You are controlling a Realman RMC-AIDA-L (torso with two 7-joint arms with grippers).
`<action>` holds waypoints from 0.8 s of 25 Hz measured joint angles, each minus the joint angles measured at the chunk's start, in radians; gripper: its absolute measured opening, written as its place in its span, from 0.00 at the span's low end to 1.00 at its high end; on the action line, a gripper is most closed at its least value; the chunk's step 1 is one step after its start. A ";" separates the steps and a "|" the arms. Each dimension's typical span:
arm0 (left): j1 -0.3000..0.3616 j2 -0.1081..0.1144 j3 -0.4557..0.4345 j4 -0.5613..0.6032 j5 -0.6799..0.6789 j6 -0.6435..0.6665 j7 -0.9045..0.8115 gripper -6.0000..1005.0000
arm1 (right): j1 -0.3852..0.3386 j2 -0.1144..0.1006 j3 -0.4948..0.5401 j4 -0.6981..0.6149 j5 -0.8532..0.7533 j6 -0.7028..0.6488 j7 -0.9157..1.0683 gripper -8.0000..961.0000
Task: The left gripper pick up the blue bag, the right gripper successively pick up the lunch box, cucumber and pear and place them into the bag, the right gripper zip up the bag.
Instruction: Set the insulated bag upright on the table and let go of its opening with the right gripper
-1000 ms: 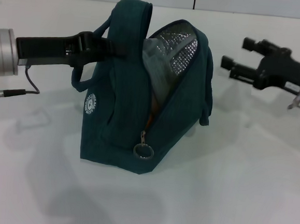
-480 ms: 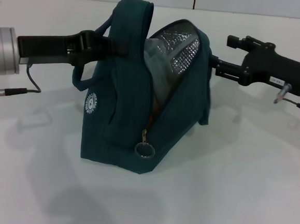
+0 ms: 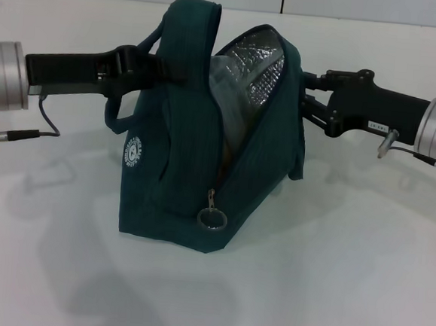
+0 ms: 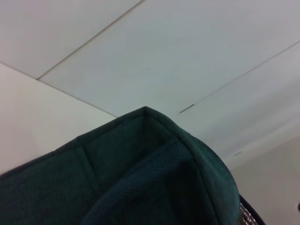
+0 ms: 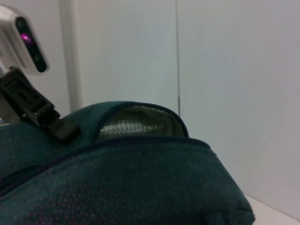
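Teal fabric dominates the head view: we find the blue bag (image 3: 205, 132) standing mid-table, the left gripper (image 3: 161, 66) clamped on its left flank, the right gripper (image 3: 307, 102) touching its right flank, fingers' state unclear. We judge packing done, zipping outstanding; mouth gapes. Round white logo (image 3: 132, 151) illegible. Left wrist: bag fabric, wall and table behind. Right wrist: foil lining (image 5: 138, 124) visible.

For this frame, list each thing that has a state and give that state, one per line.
blue bag: standing on the table, zip mostly open, foil lining showing.
zip pull: low at the front end, ring hanging down.
left hand: at the bag's left side, side held up.
right hand: against the bag's right side near the opening; grip cannot be seen.
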 joint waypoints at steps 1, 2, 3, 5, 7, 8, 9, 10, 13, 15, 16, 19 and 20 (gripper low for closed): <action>0.000 0.000 0.000 0.000 0.000 0.000 0.000 0.10 | 0.000 0.000 -0.003 -0.002 0.002 -0.003 -0.005 0.47; 0.000 0.000 0.000 0.000 0.000 0.000 0.000 0.10 | 0.000 0.000 -0.005 -0.003 0.003 -0.007 -0.008 0.42; 0.000 0.000 0.000 0.000 0.000 0.000 0.000 0.10 | 0.000 0.000 -0.006 -0.004 0.005 -0.008 -0.011 0.38; 0.000 0.001 0.000 0.000 0.000 0.000 0.000 0.10 | 0.000 0.000 -0.006 -0.005 0.007 -0.008 -0.015 0.28; -0.001 0.001 0.000 0.000 0.000 0.000 0.001 0.10 | -0.003 0.000 -0.003 -0.008 0.007 -0.008 -0.019 0.22; -0.002 0.001 0.000 0.000 0.000 0.000 0.002 0.10 | -0.005 0.000 -0.002 -0.010 0.007 -0.008 -0.021 0.19; -0.002 0.001 0.000 0.000 0.000 0.000 0.003 0.10 | -0.007 0.000 -0.001 -0.013 0.007 -0.008 -0.021 0.16; -0.003 0.001 0.000 0.000 0.000 0.000 0.005 0.10 | -0.008 0.000 0.000 -0.016 0.008 -0.008 -0.021 0.13; -0.003 0.001 0.000 0.000 0.000 0.000 0.006 0.10 | -0.020 -0.004 0.007 -0.034 0.013 -0.017 -0.022 0.09; -0.004 0.000 0.003 0.000 -0.003 0.002 0.006 0.10 | -0.043 -0.005 0.032 -0.067 0.016 -0.037 -0.022 0.08; -0.004 -0.001 0.008 0.000 -0.010 0.004 0.006 0.10 | -0.057 -0.006 0.048 -0.085 0.019 -0.050 -0.022 0.08; -0.001 -0.002 0.051 -0.001 -0.065 0.009 0.010 0.10 | -0.085 -0.010 0.118 -0.127 0.022 -0.110 -0.012 0.08; 0.001 -0.003 0.070 -0.001 -0.088 0.009 0.012 0.10 | -0.094 -0.011 0.148 -0.143 0.022 -0.130 -0.005 0.08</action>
